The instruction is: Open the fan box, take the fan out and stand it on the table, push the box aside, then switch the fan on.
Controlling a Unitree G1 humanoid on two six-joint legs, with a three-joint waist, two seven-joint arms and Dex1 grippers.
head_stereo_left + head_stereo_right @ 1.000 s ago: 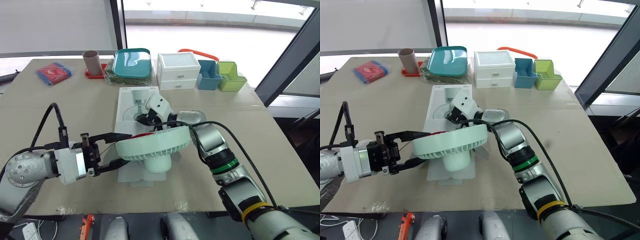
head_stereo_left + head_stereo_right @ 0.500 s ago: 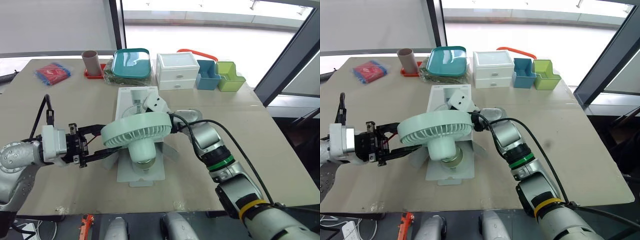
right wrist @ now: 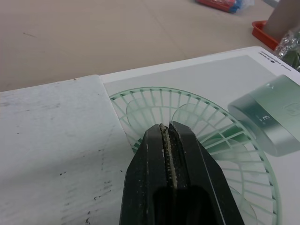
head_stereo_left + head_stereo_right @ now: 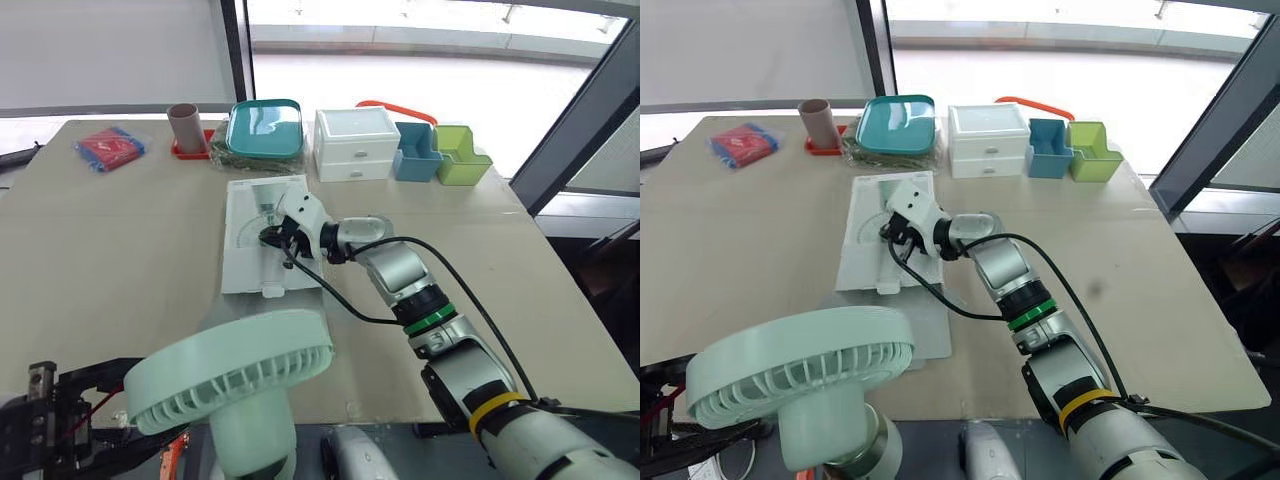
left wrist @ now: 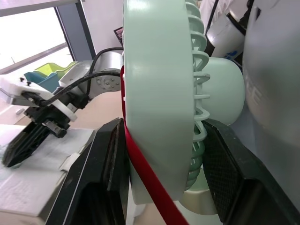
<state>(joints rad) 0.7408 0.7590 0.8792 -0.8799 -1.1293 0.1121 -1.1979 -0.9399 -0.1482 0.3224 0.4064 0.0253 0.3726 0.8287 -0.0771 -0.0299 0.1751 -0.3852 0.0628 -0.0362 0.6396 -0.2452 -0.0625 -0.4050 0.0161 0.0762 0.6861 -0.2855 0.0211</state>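
Fingers (image 5: 107, 173) of the left gripper (image 5: 161, 131) clamp the round rim of the fan (image 4: 235, 375) from both sides, holding it in the air low at the near edge of the table (image 4: 120, 250), head tilted, base hanging below. The fan is probably light, rigid plastic with a smooth, slippery rim and thin grille ribs that could crack, so the solid rim or stem is the safer hold. Well apart, the right gripper (image 3: 168, 136), fingers pressed together, seemingly touches the flat white box (image 4: 245, 265)
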